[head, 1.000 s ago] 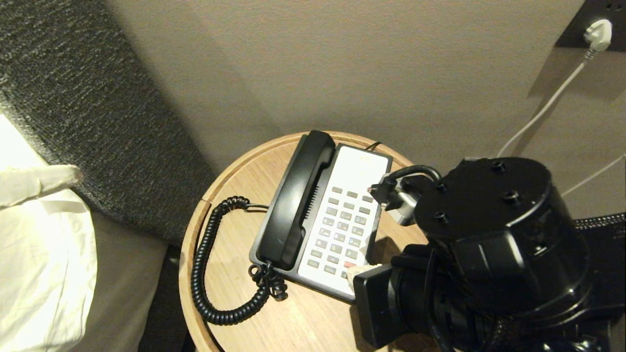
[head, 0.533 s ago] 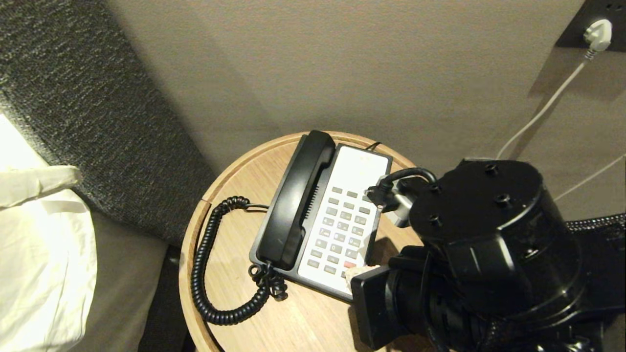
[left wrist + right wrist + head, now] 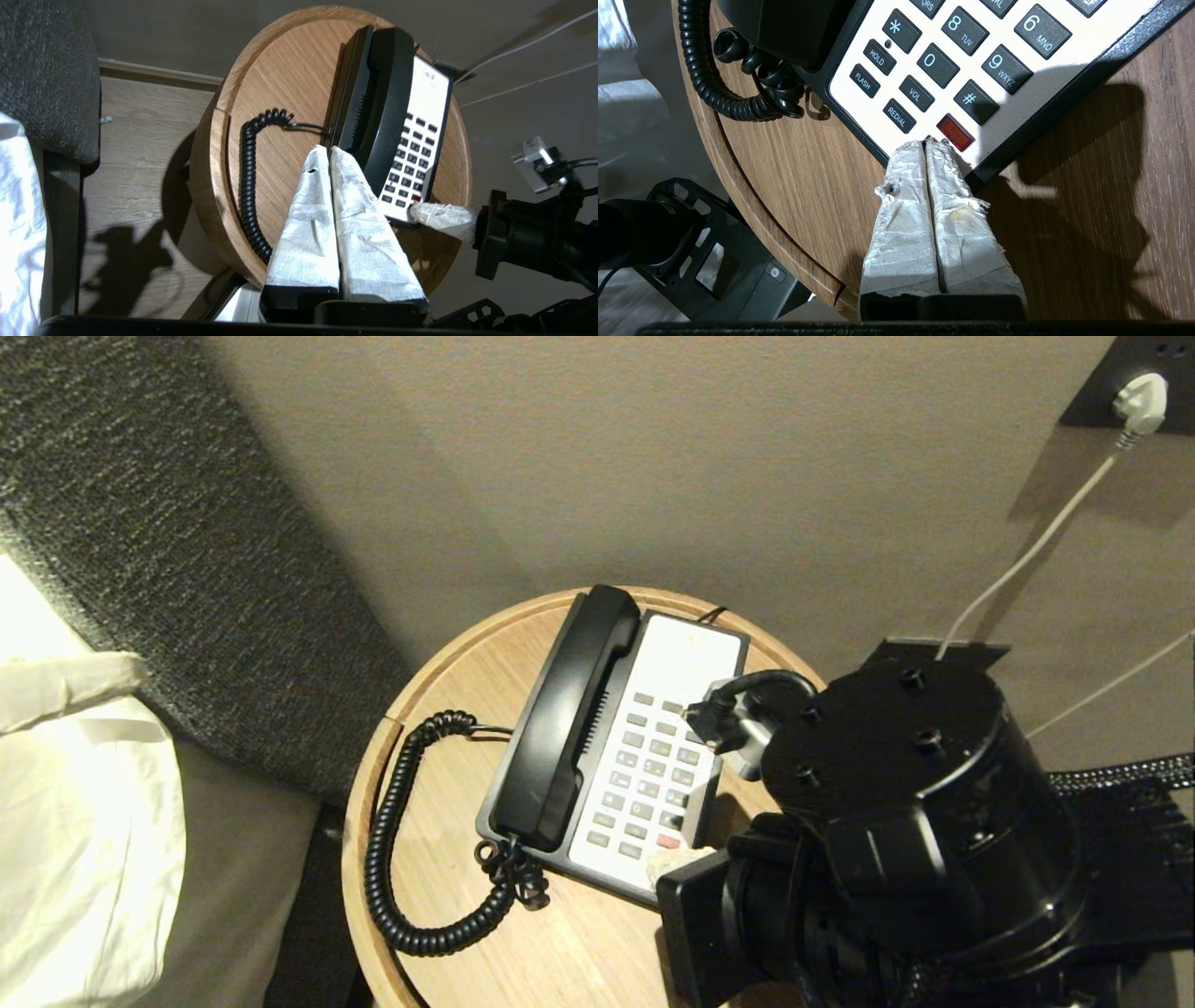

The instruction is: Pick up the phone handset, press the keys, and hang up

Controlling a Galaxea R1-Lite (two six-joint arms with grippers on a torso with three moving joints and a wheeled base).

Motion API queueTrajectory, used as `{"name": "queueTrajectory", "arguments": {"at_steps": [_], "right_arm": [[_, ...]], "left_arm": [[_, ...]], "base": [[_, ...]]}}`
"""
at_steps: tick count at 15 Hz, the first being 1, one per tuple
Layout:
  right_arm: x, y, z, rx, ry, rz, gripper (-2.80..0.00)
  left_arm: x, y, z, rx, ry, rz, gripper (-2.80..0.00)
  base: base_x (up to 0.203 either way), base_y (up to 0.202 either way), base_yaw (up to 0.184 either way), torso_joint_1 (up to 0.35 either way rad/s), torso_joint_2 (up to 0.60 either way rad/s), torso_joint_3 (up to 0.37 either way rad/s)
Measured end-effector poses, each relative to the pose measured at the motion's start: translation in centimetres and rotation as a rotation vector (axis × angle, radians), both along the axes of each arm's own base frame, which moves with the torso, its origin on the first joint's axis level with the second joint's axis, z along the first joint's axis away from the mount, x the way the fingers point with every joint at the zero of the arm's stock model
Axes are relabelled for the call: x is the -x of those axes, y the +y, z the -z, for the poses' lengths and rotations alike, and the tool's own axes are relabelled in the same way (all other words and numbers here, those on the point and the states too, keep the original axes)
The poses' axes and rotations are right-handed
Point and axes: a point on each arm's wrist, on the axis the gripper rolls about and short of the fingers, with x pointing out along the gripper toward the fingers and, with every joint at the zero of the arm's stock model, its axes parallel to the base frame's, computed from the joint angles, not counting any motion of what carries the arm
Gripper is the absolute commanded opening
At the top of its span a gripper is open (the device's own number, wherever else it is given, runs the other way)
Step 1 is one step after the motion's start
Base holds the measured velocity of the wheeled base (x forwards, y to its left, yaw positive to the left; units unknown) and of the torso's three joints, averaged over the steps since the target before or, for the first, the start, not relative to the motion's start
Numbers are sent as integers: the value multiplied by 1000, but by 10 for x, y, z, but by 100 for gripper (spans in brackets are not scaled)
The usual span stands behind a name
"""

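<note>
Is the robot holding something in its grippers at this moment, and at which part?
Nothing is held. The right gripper is shut, tips at the phone's near edge beside the red key. The left gripper is shut and empty. The handset lies on its cradle.

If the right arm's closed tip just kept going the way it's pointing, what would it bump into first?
Most likely the phone's white faceplate at its near edge, right beside the red button. The right end effector, shut, points at that spot; whether it already touches is unclear. The handset lies well off that line.

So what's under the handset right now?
The phone handset lies in the cradle of the phone base, left of the keys. The cradle under it is covered; only the base's black edge and the round wooden table show around it.
</note>
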Motion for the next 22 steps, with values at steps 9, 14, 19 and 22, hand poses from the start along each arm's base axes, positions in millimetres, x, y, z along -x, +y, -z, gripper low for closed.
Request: {"name": "queueTrajectory", "arguments": {"at_steps": [9,14,19,22], "right_arm": [[6,-12,-28,-87,-42,10,-280],[10,-25,-39,-119,-68,25,-280],[12,-38,-51,-162,-91,47,-280],[13,-49,-54,-178,-98,61,-280]], "left_arm": [[-2,4,5,44,17,-64,-280],[9,21,30,75,28,-228,-280],[39,44,83,59,15,-541,-280],[62,48,123,-2,9,-656,-280]], "base": [[0,0,0,0,0,0],[0,0,0,0,0,0],[0,0,0,0,0,0],[0,0,0,0,0,0]]}}
